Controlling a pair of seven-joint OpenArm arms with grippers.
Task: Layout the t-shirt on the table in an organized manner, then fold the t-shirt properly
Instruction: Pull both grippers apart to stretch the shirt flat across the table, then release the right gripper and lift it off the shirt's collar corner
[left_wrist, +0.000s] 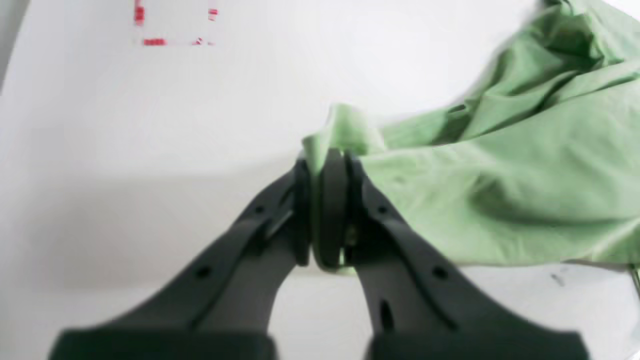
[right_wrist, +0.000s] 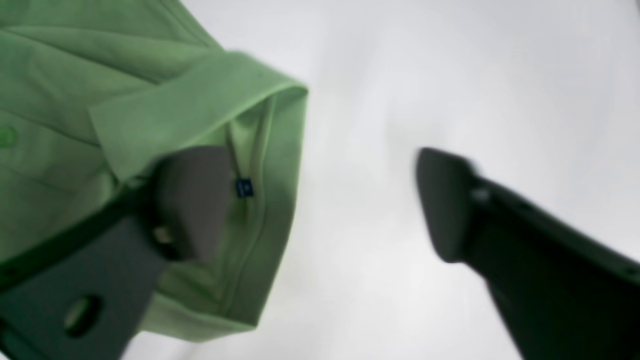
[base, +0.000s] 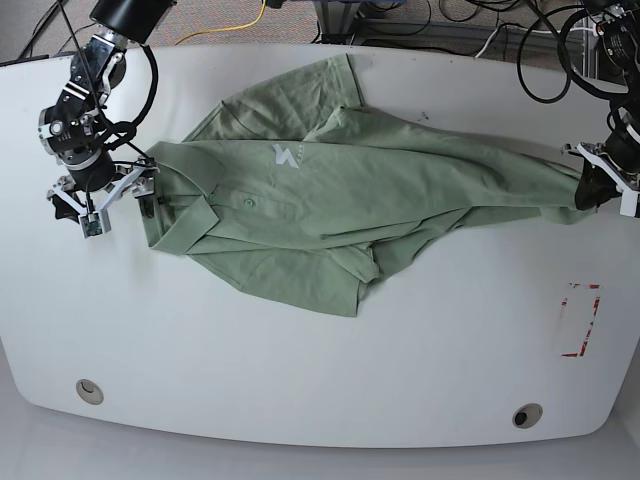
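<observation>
Light was bright, even and diffuse in all three views, with only soft shadows under the t-shirt (base: 340, 205) folds. The white table (base: 300, 380) was nearly overexposed in the wrist views. Both wrist pictures were soft and motion-blurred: the red tape rectangle (left_wrist: 175, 27) smeared, the right gripper (right_wrist: 320, 200) fingers hazy. The base view was sharp.

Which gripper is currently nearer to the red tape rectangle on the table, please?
Left. The left gripper, shut on the t-shirt hem, is just above the red tape rectangle; the right gripper stands open at the collar, across the table.
</observation>
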